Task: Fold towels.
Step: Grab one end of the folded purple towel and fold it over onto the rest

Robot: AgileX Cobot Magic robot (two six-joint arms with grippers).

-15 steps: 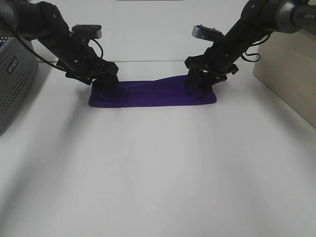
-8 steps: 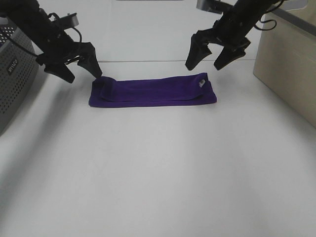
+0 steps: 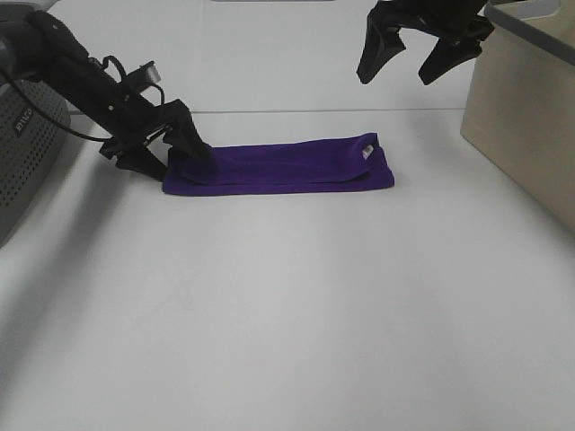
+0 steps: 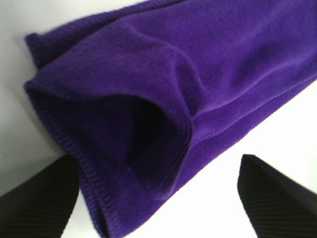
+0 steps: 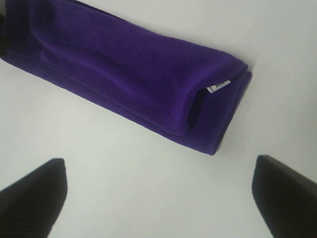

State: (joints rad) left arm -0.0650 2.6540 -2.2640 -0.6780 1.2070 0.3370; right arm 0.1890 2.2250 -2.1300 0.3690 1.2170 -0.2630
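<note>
Jaws spread wide on both sides: the left gripper (image 3: 172, 158) is down low at the table (image 3: 287, 314), straddling the left end of the towel (image 3: 283, 166) and not yet closed on it, while the right gripper (image 3: 395, 79) hangs high above the other end, gaping too. That towel lies flat as a long folded strip, with a small white tag (image 3: 368, 151) showing at its right end. Soft, light, floppy stuff, this; pinch only one layer and I'd expect it to sag and slip apart. At the left end the layers gape into a loose pocket, so my call is to catch every layer together right at that edge.
</note>
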